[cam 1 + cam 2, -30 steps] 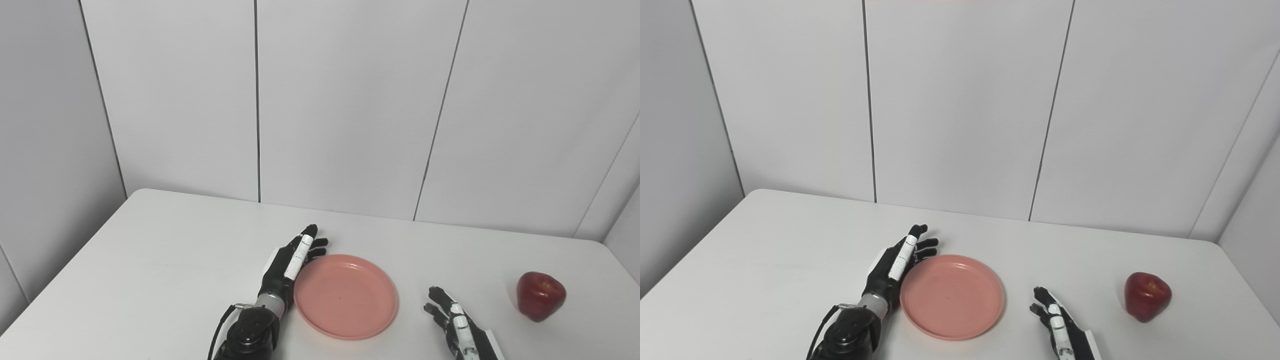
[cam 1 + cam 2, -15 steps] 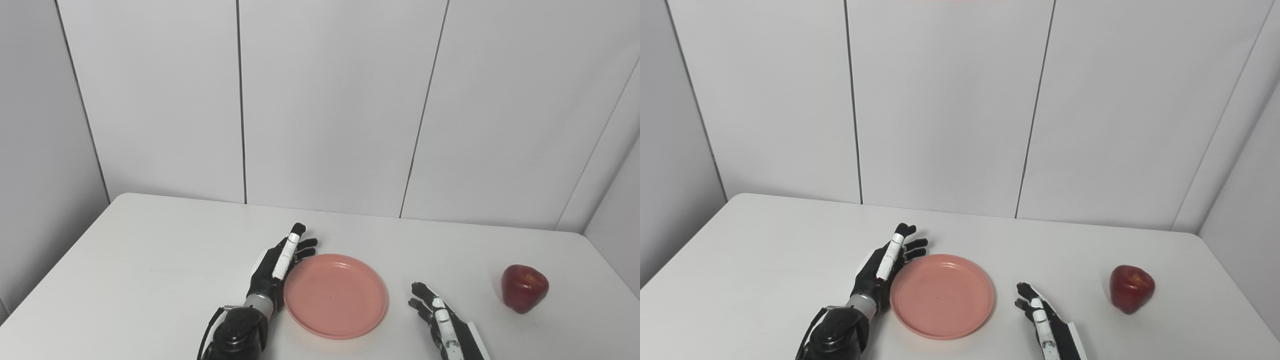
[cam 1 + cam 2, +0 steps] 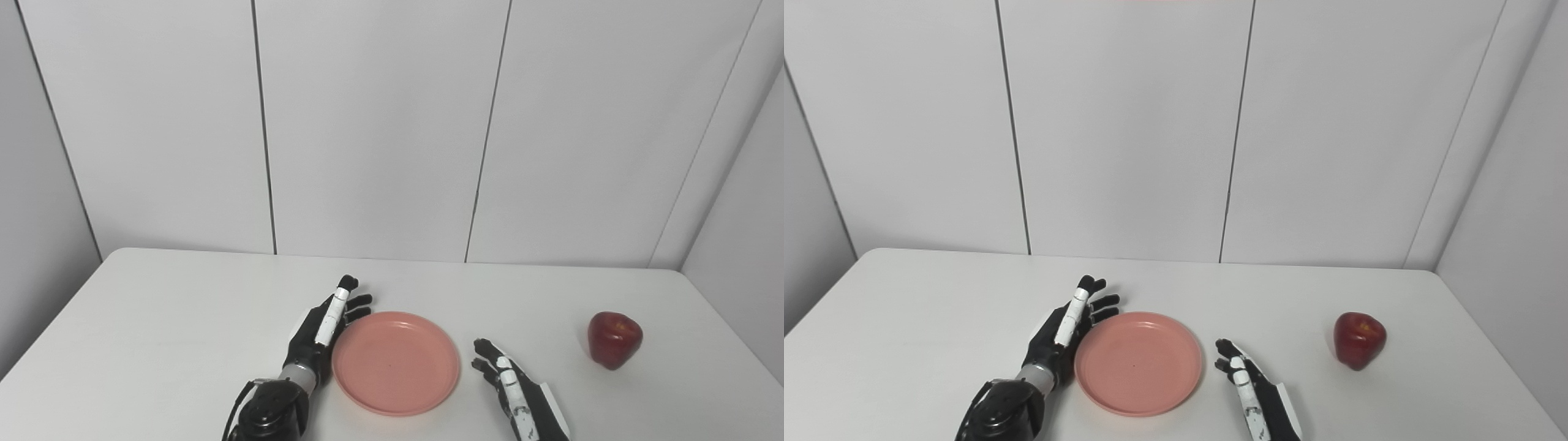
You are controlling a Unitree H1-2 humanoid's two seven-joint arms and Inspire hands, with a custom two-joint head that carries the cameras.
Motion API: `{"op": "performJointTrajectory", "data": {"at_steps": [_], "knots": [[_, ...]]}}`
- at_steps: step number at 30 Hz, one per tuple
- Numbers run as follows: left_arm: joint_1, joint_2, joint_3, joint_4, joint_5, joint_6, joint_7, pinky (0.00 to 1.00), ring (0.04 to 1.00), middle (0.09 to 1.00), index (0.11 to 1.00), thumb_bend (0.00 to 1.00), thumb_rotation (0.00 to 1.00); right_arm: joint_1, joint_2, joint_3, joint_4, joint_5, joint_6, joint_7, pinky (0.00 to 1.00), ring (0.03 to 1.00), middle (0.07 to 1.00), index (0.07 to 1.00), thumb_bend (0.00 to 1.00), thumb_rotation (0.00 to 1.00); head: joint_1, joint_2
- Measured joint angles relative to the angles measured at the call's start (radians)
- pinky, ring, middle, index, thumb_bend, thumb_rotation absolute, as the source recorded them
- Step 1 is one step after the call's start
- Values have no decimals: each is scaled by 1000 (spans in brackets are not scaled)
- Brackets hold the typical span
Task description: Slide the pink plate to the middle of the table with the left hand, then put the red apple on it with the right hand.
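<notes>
Left hand (image 3: 324,327) flat, fingers extended and apart, edge-on against left rim of pink plate (image 3: 395,362); nothing held. Right hand (image 3: 517,392) likewise spread and empty, resting just right of plate. Plate near table (image 3: 153,318) centre. Red apple (image 3: 614,339) upright far right, well apart, near table edge.

Risks: plate overshooting toward right hand if pushed further; apple rolling off right edge if nudged on approach.

Orientation: apple stem end up, long axis roughly vertical; plate round, no long axis.
</notes>
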Motion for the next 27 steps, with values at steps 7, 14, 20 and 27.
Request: {"op": "performJointTrajectory", "data": {"at_steps": [7, 14, 20, 27], "knots": [[1, 11, 0, 0, -1, 0, -23, 825, 823, 820, 885, 839, 905, -3, 8, 5, 5, -10, 0, -5, 957, 871, 883, 832, 712, 1000, -18, 2], [1, 13, 3, 0, 0, 0, -24, 813, 814, 815, 884, 854, 911, -6, 9, 10, 7, -12, 0, -7, 968, 874, 886, 839, 710, 1000, -41, 6], [2, 16, 13, 0, -1, 0, -29, 826, 823, 821, 884, 854, 907, -7, 13, 13, 8, -16, 0, -10, 970, 877, 885, 834, 679, 1000, -51, 6], [5, 17, 23, 0, -11, 0, -35, 809, 823, 816, 886, 868, 902, -10, 20, 15, 13, -19, 0, -12, 971, 881, 888, 835, 663, 1000, -77, 6]]}}
